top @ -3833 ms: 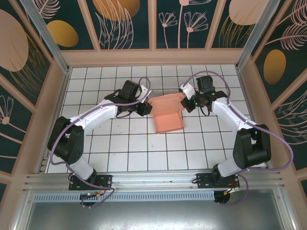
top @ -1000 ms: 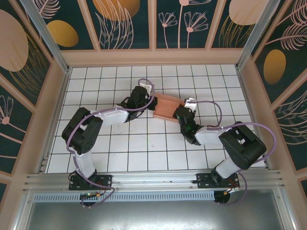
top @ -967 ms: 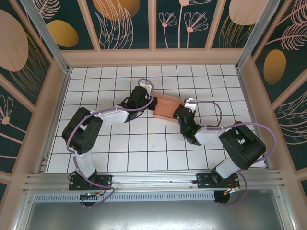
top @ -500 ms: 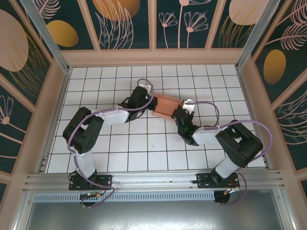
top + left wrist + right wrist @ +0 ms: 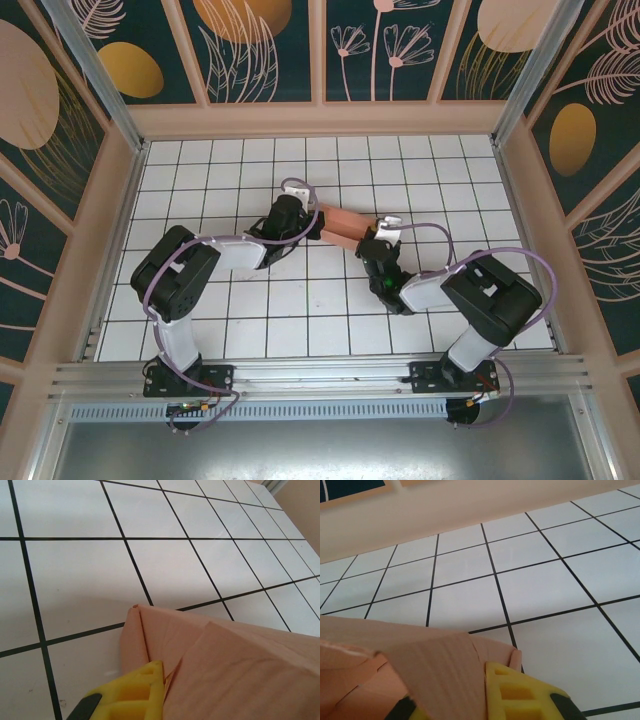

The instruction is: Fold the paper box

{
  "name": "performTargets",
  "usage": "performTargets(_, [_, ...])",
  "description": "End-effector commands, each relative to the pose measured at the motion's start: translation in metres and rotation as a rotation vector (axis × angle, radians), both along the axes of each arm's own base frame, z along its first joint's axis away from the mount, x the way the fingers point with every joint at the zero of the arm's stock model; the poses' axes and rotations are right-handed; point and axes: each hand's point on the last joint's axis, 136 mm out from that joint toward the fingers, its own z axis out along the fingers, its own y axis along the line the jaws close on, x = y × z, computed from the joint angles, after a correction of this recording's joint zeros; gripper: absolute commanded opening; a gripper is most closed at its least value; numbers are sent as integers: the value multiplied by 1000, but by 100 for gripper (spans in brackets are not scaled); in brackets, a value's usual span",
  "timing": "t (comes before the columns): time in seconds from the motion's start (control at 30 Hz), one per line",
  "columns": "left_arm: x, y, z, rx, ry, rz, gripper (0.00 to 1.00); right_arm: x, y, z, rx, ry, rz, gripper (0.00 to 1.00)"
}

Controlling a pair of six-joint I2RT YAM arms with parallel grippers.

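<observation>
White-tiled counter within a patterned enclosure. The paper box is seen toward the far middle, flanked at either end by the left jaws and right jaws, yellow pads against its card. Both pairs are clenched. Uneven inward pressure could buckle the card or spring a flap.

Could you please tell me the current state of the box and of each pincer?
paper box, partly folded, flaps overlapping, between both pincers.
left pincer, yellow finger touching the card; shut.
right pincer, yellow finger touching the card; nearly shut.
</observation>
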Motion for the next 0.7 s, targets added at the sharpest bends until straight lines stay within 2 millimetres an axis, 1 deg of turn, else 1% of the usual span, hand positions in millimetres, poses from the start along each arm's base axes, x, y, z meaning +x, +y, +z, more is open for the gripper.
performTargets(0.0, [-18,18,-39,102,94,21,0,-5,1,17,-6,-73,8,16])
performTargets(0.03, [-18,19,-40,109,92,24,0,-7,4,22,-6,-88,23,20])
performTargets(0.1, [-18,21,-42,126,90,31,0,-11,7,31,-14,-122,47,36])
performTargets(0.17, [-18,23,-43,139,89,36,0,-17,10,40,-19,-156,73,47])
performTargets(0.3, [-17,24,-44,148,85,39,0,-32,10,55,-15,-202,110,60])
performTargets(0.47, [-16,25,-39,151,70,42,0,-52,-4,76,32,-257,125,67])
performTargets(0.57, [-15,26,-34,150,57,44,0,-64,-12,96,68,-302,143,70])
performTargets(0.67, [-15,25,-29,144,39,40,0,-70,-21,119,101,-342,134,71])
